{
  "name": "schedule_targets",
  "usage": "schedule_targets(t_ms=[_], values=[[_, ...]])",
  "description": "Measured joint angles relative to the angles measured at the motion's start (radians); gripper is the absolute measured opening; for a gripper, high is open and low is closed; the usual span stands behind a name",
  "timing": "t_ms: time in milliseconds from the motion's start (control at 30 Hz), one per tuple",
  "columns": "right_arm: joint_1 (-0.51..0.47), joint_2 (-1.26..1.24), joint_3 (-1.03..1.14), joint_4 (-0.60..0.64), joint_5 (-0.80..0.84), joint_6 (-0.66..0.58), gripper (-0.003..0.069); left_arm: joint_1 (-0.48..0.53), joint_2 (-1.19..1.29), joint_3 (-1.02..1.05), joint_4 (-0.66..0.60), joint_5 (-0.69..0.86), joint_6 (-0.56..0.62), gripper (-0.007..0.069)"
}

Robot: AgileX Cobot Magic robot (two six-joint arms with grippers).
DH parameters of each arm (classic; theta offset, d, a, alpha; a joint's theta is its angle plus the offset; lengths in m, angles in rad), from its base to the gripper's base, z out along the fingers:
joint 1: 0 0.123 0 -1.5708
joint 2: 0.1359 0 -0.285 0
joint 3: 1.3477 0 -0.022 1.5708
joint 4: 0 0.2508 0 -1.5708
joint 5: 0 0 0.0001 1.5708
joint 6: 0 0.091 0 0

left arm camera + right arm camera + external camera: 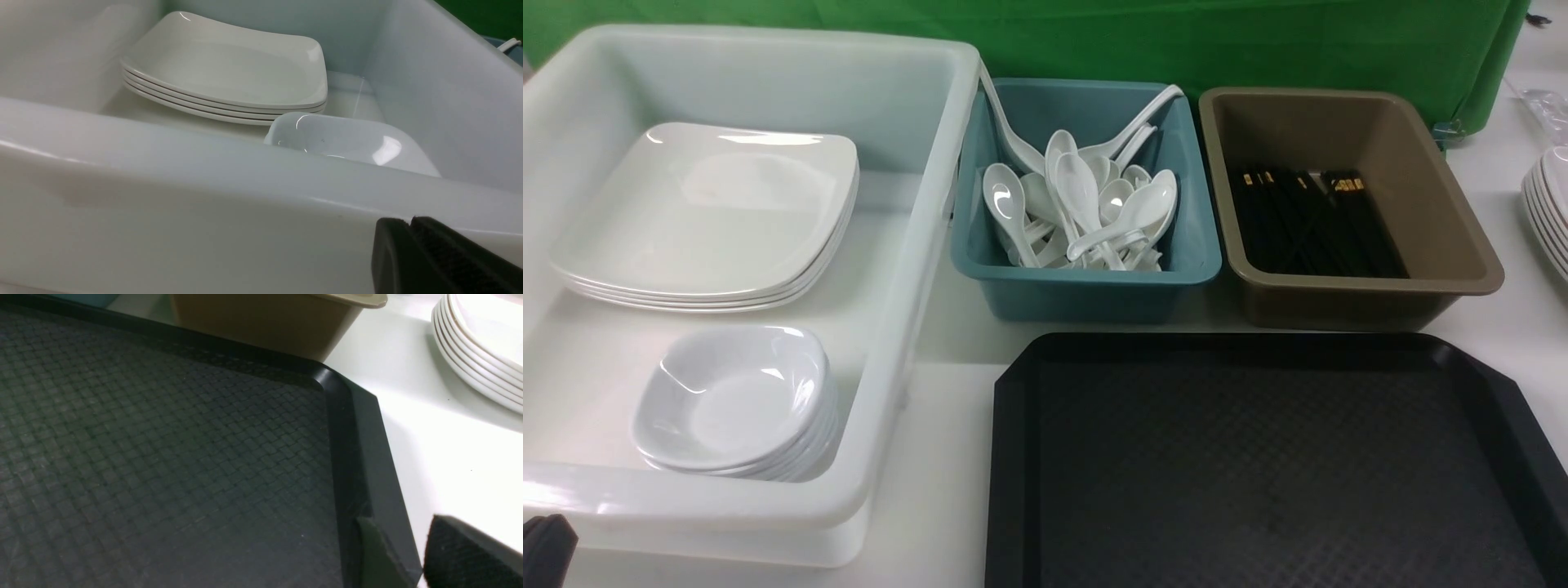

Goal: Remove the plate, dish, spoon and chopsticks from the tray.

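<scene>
The black tray [1258, 457] lies bare on the table, its diamond-pattern floor [163, 457] filling the right wrist view. Large white plates [711, 204] are stacked in the white tub, with small deep dishes [731, 392] stacked in front of them. White spoons [1078, 204] fill the teal bin. Black chopsticks [1311, 220] lie in the brown tub. My left gripper [410, 220] is shut on nothing, low outside the tub's near wall, its tip [546, 539] just showing. My right gripper [398, 522] is open, its fingers well above the table, holding nothing.
The white tub [915, 245] stands at the left, the teal bin [1094, 286] in the middle, the brown tub [1372, 302] beside it. Another stack of white plates [1547, 204] sits on the table at the far right. A green cloth hangs behind.
</scene>
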Motion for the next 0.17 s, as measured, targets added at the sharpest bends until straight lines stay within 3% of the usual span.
schedule_targets(t_ms=[167], values=[[0.0,0.0,0.0,0.0,0.0,0.0,0.0242,0.0,0.0,0.0,0.0,0.0,0.0,0.0017]])
